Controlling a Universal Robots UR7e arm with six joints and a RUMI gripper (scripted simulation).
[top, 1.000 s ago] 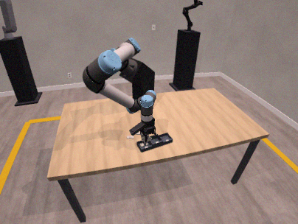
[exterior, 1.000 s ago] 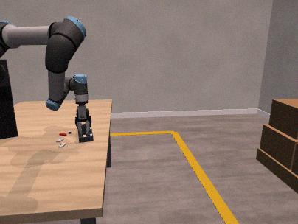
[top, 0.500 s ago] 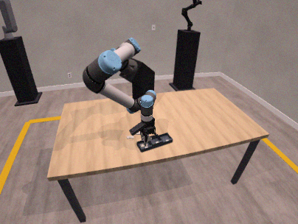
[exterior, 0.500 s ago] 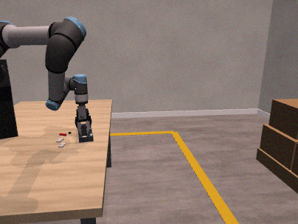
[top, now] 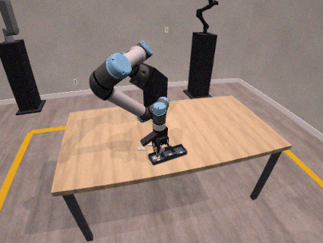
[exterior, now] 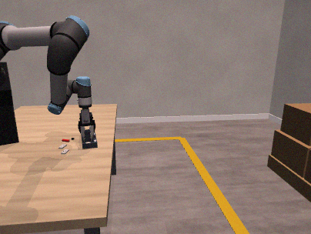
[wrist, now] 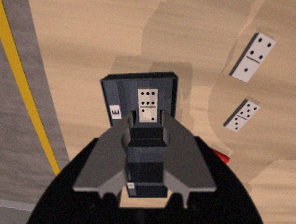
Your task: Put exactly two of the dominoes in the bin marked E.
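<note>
My gripper point(wrist: 147, 111) point(top: 159, 151) point(exterior: 88, 135) hangs straight over the end compartment of the black bin row point(top: 178, 150) point(exterior: 91, 145), the one with the E label point(wrist: 115, 111). Its fingers stand slightly apart. A white domino point(wrist: 147, 102) lies below the fingertips inside the E bin point(wrist: 111, 90), free of the fingers. Two more white dominoes point(wrist: 252, 57) point(wrist: 241, 115) lie flat on the table to the right in the wrist view; they also show in the exterior view point(exterior: 62, 146) point(exterior: 65, 152).
A small red object point(wrist: 224, 158) point(exterior: 66, 140) lies on the table beside the gripper. The bin stands near the wooden table's point(top: 224, 120) front edge. A yellow floor line point(wrist: 20, 90) runs beyond that edge.
</note>
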